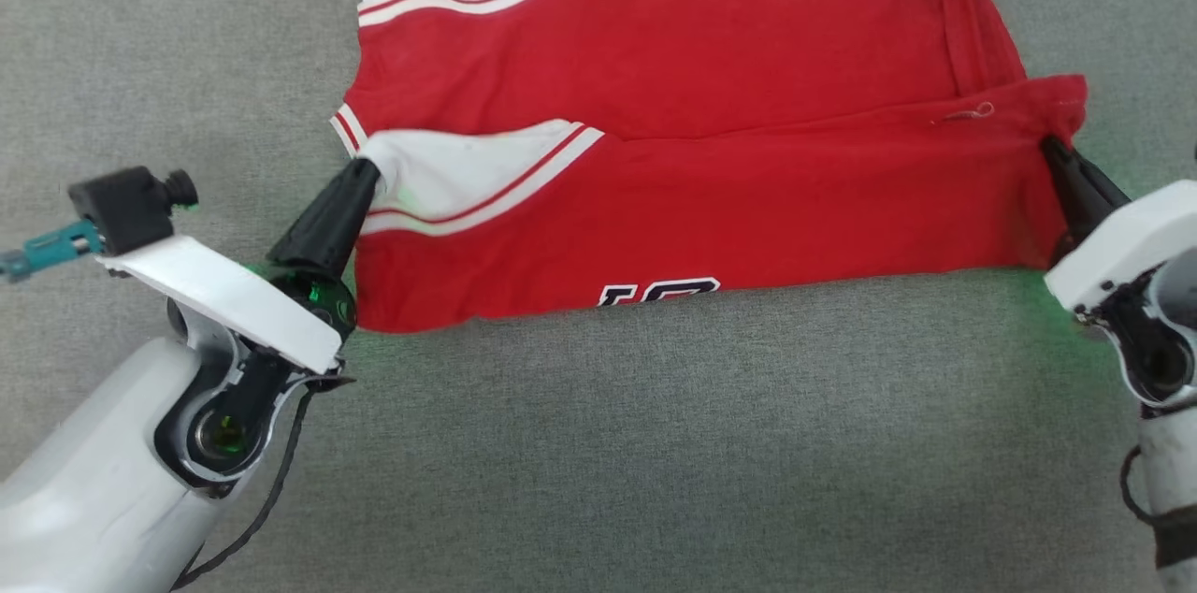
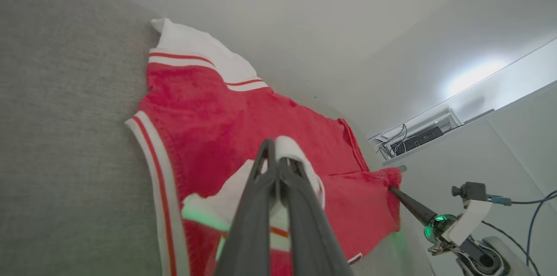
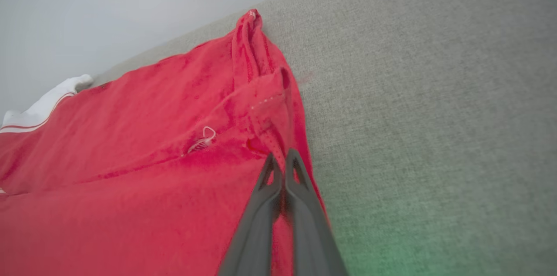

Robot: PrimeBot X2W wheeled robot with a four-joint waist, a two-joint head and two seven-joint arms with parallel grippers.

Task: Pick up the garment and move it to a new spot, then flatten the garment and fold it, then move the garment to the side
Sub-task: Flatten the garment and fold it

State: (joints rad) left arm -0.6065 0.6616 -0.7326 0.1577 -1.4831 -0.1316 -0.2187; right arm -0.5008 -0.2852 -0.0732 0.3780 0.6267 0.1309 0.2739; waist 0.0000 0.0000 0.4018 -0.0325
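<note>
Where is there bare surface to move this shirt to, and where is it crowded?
Widest free patch: the grey surface below the garment, between the left gripper and the right gripper. A narrower bare strip lies left of the garment, above the left gripper. Crowded: both ends, where the left gripper pinches the white sleeve and the right gripper pinches the hem.

The garment (image 1: 711, 191) on the grey surface (image 1: 598, 443) is viewed steeply from above by the head camera. Low, close views are given along the left gripper (image 2: 275, 154) and right gripper (image 3: 283, 156), faced toward each other from opposite ends. The garment is shared by all three.
</note>
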